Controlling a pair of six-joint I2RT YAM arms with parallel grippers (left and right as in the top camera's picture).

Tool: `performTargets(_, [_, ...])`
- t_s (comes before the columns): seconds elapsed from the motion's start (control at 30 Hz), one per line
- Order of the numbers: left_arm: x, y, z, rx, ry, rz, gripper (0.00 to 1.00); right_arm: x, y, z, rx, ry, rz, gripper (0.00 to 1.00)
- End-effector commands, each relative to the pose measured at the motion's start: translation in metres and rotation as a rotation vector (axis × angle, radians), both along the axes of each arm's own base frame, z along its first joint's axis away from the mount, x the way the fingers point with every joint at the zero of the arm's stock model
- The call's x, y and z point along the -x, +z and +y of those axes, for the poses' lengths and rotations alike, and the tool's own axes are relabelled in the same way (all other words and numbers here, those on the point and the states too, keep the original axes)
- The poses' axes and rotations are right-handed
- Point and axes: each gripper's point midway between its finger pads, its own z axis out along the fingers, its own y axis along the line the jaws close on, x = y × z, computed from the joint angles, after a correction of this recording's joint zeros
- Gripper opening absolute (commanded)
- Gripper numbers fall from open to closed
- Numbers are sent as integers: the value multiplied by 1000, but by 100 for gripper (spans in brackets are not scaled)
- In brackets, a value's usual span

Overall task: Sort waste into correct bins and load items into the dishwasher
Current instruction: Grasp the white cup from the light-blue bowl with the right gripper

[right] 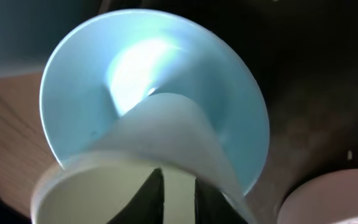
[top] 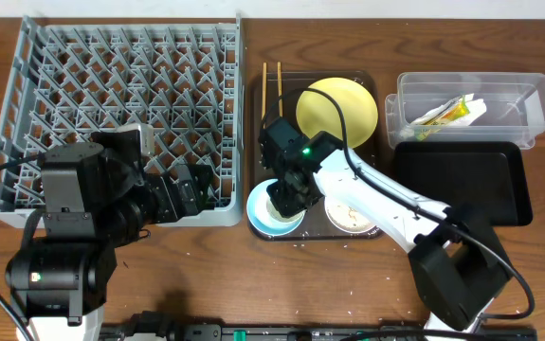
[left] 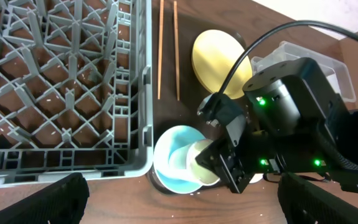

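Grey plastic rack (top: 111, 95) takes up the far-left corner of the desk, with nothing in the part I can see, so there are plenty of slots to pick from. Next to it, mid-desk, the brown tray (top: 288, 95) carries the dishes. The blue bowl (top: 261, 210) sits at the tray corner nearest the robot's edge. The right gripper (top: 286, 197) hangs right over that bowl, fingers still apart at the wall of the little white cup (left: 203, 171), which is tipped over inside the bowl's rim. The left gripper (top: 185, 192) is by the rack's near-right corner, fingers (left: 42, 199) spread wide, holding nothing.

My take: it's about to pull the cup out to rack it. I'd grip it and lift straight up until the cup clears the bowl rim, otherwise the bowl gets dragged along. Then swing left, steer round the left arm, and set it mouth-down between pegs. Can't tell if anything's inside the cup.
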Motion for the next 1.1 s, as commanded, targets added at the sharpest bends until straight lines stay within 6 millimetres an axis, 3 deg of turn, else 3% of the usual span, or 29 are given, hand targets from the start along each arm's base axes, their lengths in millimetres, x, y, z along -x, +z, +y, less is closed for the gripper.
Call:
performTargets(0.0, [1,7,0,-7,-5,-17,98,-4,7,-4,4,-21,-23,15])
performTargets(0.1, [0,7,0,-7,-5,-18,98,-2,17,-6,-6,8,-38,22])
performTargets(0.37, [1,7,0,-6,-5,-18,98,-10,73,-23,-55,-5,-177,43])
performTargets(0.47, [1,7,0,-6,-5,-18,98,-18,72,-36,7,-29,-217,45])
performTargets(0.63, [1,7,0,-7,-5,-18,98,-20,42,-40,51,-34,-181,43])
performTargets(0.7, [0,7,0,-7,-5,-18,98,-15,25,-38,56,-32,-136,42])
performTargets(0.87, [0,7,0,-10,-7,-20,98,-9,-8,-35,82,-67,-58,27])
performTargets(0.97, [0,7,0,-10,-7,-20,98,-6,-8,-22,16,-54,-29,21])
performTargets(1.07, [0,7,0,-10,-7,-20,98,-9,0,-22,1,-62,-45,1])
